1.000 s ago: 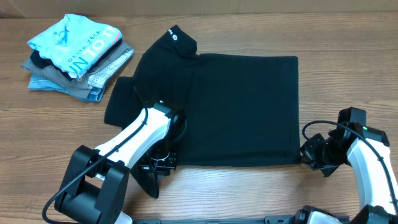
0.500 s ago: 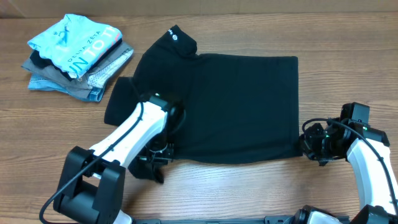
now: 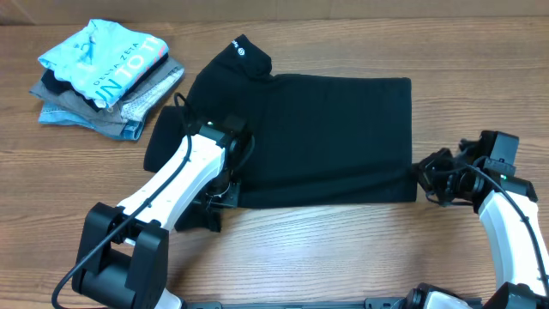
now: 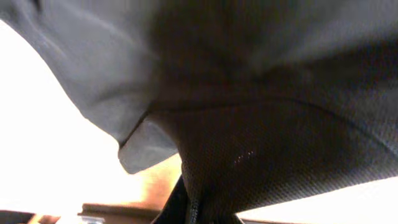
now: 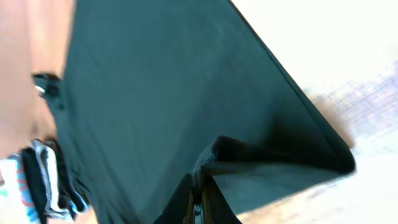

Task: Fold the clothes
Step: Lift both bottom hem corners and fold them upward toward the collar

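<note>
The black T-shirt [image 3: 326, 137] lies spread on the wooden table, its far sleeve with a small white logo [image 3: 240, 49] at the upper left. My left gripper [image 3: 225, 199] is shut on the shirt's near sleeve by the shoulder and holds it off the table; in the left wrist view the cloth [image 4: 261, 124] drapes over the fingers [image 4: 193, 211]. My right gripper [image 3: 426, 178] is shut on the near-right hem corner. In the right wrist view the hem [image 5: 214, 155] is pinched between the fingers [image 5: 198, 193].
A pile of folded garments [image 3: 107, 81], a light-blue shirt with white lettering on top of grey and denim pieces, sits at the far left of the table. It also shows in the right wrist view [image 5: 43, 180].
Both grippers have moved away from the near edge with the shirt in them. The shirt's near edge has risen and drawn back toward its far side.
</note>
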### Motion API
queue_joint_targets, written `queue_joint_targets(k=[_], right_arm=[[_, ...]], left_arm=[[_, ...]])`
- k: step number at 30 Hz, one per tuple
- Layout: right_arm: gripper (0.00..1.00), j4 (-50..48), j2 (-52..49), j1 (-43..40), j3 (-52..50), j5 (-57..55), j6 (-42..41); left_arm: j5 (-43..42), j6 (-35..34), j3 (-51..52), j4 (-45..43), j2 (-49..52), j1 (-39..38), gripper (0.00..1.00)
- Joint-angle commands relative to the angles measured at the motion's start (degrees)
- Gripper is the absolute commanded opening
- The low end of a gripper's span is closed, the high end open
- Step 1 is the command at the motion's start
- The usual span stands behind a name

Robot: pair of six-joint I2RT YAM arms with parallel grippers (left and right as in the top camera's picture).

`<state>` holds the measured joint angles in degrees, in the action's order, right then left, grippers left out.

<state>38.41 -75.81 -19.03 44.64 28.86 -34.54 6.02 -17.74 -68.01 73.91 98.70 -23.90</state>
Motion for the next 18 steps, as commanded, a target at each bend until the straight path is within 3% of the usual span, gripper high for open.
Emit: queue_joint_targets(k=[1,18], right_arm=[[0.04,-2.5,-0.5,0.2,1.2,0.8,-3.7],[0.04,-8.9,-5.6,0.2,1.2,0.4,-6.2]], left_arm=[[4.1,3.3,-1.6,-2.3,0.2,0.3,0.04],[15.5,7.1,-1.6,-18.5,0.2,0.4,0.04]])
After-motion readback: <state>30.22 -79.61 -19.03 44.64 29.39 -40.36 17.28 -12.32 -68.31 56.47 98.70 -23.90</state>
